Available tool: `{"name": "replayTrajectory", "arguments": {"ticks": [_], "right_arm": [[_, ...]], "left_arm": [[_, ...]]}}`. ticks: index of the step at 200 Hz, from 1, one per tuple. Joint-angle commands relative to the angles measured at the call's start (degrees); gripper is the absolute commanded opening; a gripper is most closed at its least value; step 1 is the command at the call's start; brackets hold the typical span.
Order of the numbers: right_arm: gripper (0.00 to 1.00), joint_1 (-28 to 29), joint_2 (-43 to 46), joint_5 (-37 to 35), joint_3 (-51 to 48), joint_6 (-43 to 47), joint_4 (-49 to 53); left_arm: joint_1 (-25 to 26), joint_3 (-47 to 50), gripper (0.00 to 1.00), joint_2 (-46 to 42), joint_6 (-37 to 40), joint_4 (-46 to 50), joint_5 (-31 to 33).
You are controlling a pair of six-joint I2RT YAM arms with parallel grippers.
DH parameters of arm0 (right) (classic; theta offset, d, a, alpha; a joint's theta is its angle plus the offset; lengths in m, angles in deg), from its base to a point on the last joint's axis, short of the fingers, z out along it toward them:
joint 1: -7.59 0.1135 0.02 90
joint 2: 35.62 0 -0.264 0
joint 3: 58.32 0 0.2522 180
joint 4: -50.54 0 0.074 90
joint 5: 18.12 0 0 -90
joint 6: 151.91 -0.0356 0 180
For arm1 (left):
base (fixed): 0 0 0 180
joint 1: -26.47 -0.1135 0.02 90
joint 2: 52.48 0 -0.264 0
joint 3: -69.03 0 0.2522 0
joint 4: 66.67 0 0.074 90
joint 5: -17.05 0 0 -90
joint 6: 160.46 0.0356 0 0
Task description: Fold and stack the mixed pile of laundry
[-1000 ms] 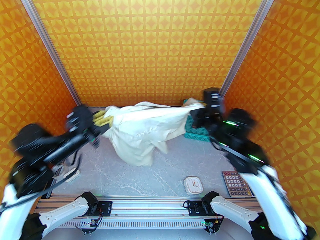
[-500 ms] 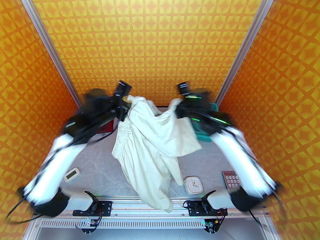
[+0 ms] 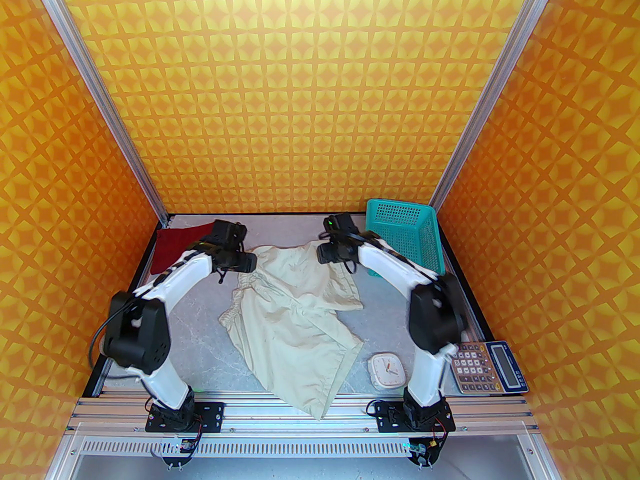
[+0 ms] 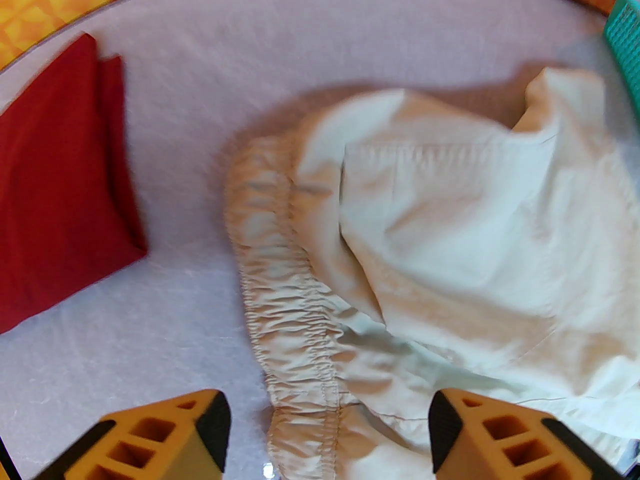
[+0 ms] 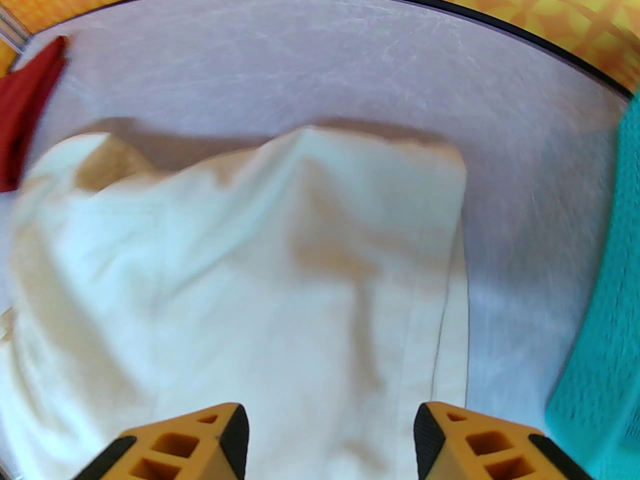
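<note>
Across the middle of the table [image 3: 195,318] the cream shorts [image 3: 295,313] lie spread but rumpled, their near hem reaching the base rail. The maroon shirt [image 3: 170,248], seemingly folded, sits at the far left corner. The left gripper [image 4: 327,433] and right gripper [image 5: 330,438] hover over the shorts' far edge, jaws apart, gripping nothing. This looks like laying-out; next comes smoothing, then regrasping corners to fold. Both wrist views are blurred, so no drawstring can be made out.
</note>
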Motion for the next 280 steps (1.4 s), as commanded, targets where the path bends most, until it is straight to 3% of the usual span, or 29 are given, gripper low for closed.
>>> {"name": "replayTrajectory", "arguments": {"ticks": [1, 46, 65, 85, 109, 144, 181, 212, 280], "right_arm": [[0.63, 3.1, 11.3, 3.6, -9.8, -4.9, 0.1], [0.64, 19.3, 23.3, 5.4, -26.8, -15.5, 4.1], [0.64, 27.3, 23.1, 4.1, -33.1, -20.7, 1.9], [0.60, 30.0, 20.2, 3.3, -37.6, -26.7, -0.4], [0.60, 29.3, 17.0, -1.6, -40.2, -30.4, -2.4], [0.55, 20.8, 8.9, -2.5, -38.0, -28.0, -6.1], [0.54, 9.9, -1.6, -0.2, -26.8, -24.7, -9.1], [0.56, 6.8, -8.3, 1.9, -13.4, -18.9, -1.3], [0.65, 6.3, 20.3, 4.5, -29.3, -24.6, 2.4]], "left_arm": [[-2.8, 6.6, 0.75, -7.7, -6.2, 3.3, -0.5], [-3.0, 25.1, 0.79, -16.4, -14.6, 2.4, -0.6], [-3.1, 29.7, 0.80, -16.9, -16.8, -2.4, -3.0], [-3.1, 30.1, 0.78, -15.4, -17.4, -4.6, -3.8], [-3.2, 30.0, 0.77, -14.5, -17.1, -5.0, -3.5], [-3.5, 30.5, 0.80, -15.8, -17.1, -3.7, -1.4], [-3.5, 29.2, 0.85, -16.9, -16.4, -1.2, 0.2], [-3.0, 31.4, 0.80, -18.1, -18.0, -2.5, -2.8], [1.9, 36.7, 0.81, -21.2, -20.6, -3.6, -4.1]]}}
